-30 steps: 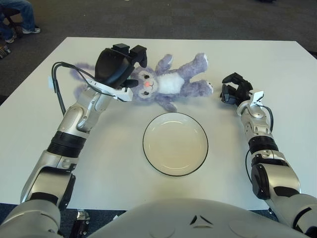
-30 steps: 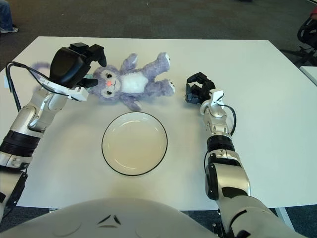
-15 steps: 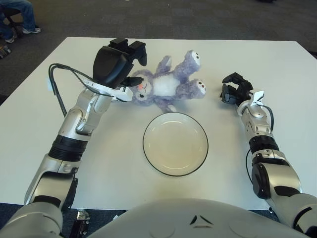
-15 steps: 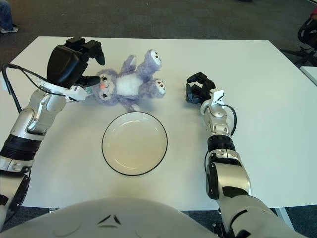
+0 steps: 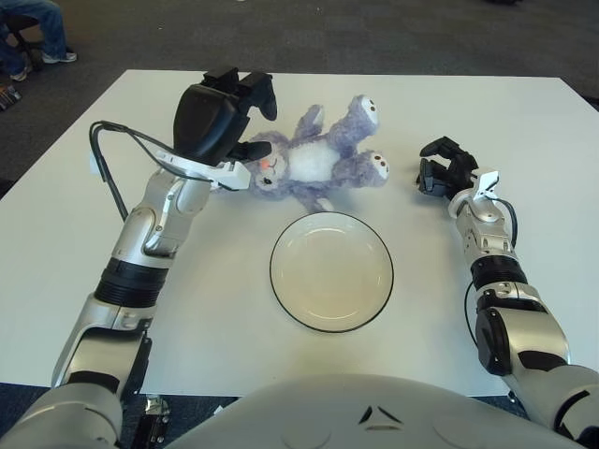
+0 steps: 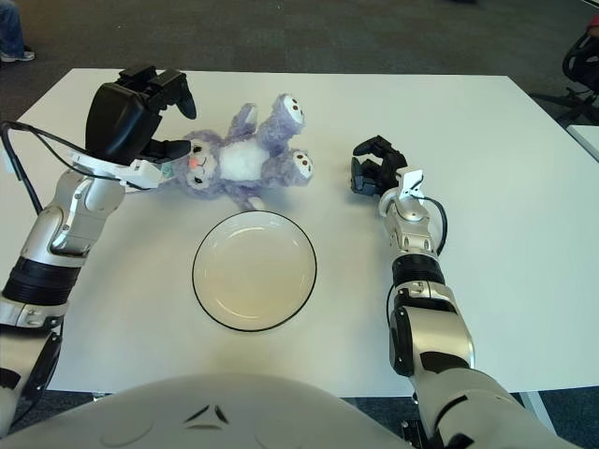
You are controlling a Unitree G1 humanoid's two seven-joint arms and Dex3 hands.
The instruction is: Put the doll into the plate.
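1. The left hand (image 5: 220,117) is at the doll's head end; its black fingers (image 5: 265,94) curl over bare table beside the doll (image 5: 314,161), with a lower finger against the head, but it does not grip the head, and the contact is partly hidden.
2. The right hand (image 5: 440,168) shows just right of the doll's feet, apart from it, fingers curled and holding nothing.
3. The plate (image 5: 331,271) is white with a dark rim and holds nothing; it sits on the bench (image 5: 524,140) just in front of the doll.
4. The doll is a purple plush with a white belly and pink nose, lying on its back across the bench behind the plate, head toward the left hand, feet raised to the right.
5. A black cable (image 5: 108,164) loops beside the left forearm.
6. A seated person's legs (image 5: 33,28) show at the far left corner, off the bench.
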